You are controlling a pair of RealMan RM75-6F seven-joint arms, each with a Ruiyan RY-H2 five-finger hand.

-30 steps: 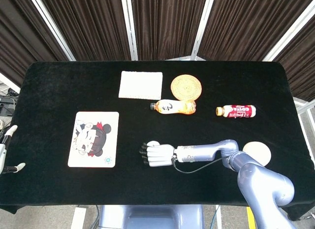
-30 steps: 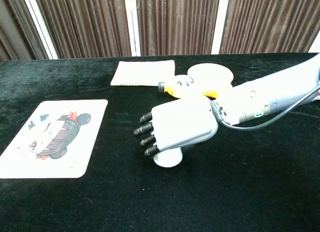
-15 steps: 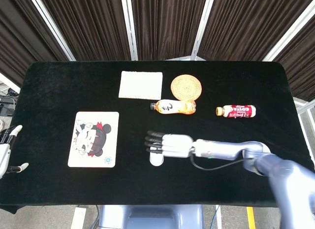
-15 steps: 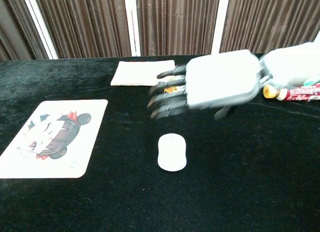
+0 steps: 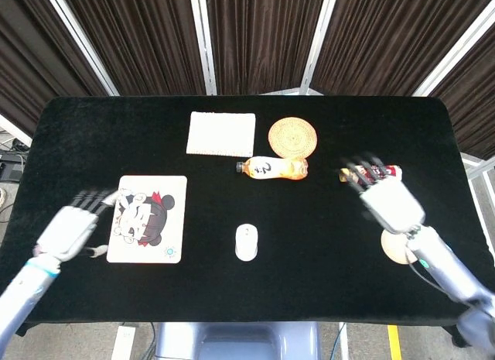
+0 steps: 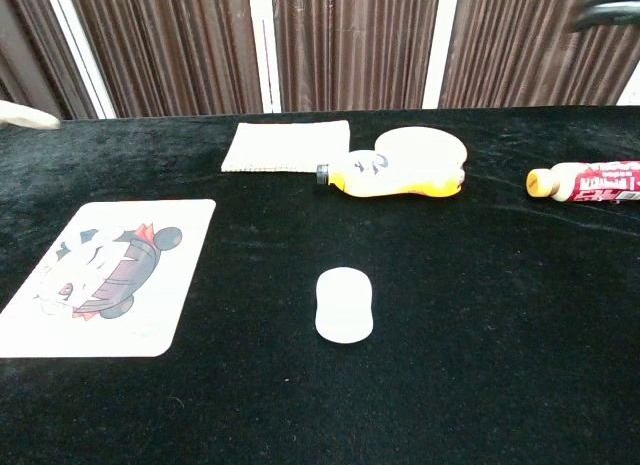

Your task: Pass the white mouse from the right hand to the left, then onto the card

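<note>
The mouse lies alone near the front middle of the table, with the card well apart to its left. Behind it lies a bottle on its side, with a cloth and a coaster further back. A second bottle lies to the right. A disc sits near the right front.
</note>
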